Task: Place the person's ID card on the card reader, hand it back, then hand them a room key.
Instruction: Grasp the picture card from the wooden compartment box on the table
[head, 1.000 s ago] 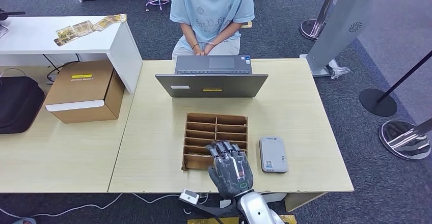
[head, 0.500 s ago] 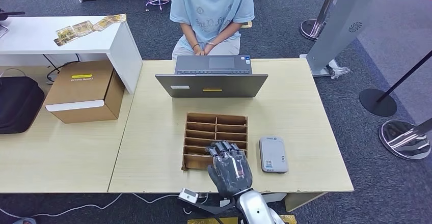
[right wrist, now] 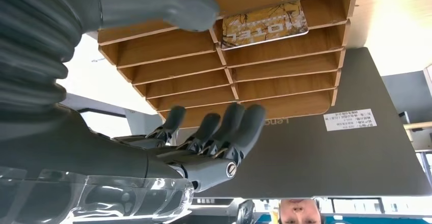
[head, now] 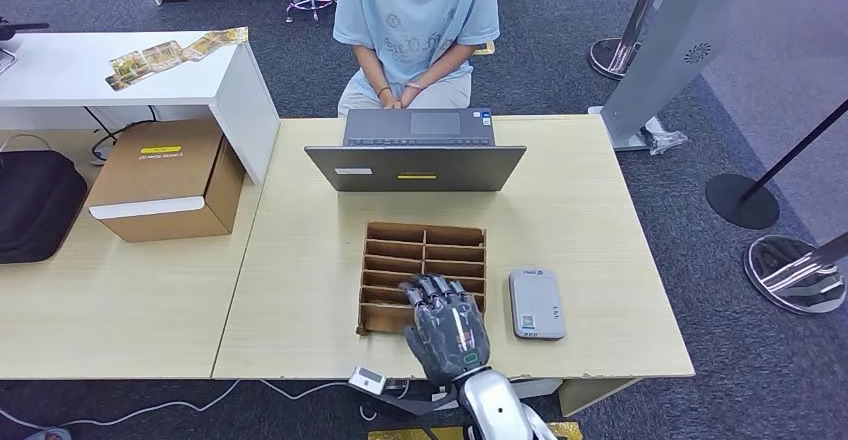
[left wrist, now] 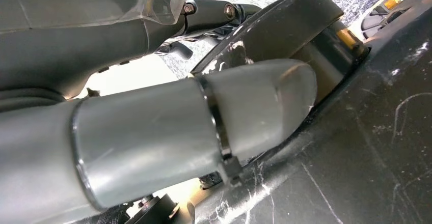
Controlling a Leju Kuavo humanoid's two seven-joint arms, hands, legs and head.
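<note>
The right hand (head: 447, 328) hovers with fingers (right wrist: 239, 127) spread and empty over the wooden rack (head: 424, 274) on the tabletop (head: 300, 260), where a thin, stiff, slick room key (right wrist: 264, 24) lies flat in one slot, probably best pinched by its exposed edge.

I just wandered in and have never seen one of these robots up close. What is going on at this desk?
The robot's right hand hovers over the near end of a wooden card organizer on the table, fingers spread, holding nothing. The right wrist view shows a hotel key card lying in one slot of the organizer, not yet picked up. Beside the organizer sits a grey card reader with nothing on it. A person sits across the table behind an open laptop, hands in their lap, waiting.
</note>
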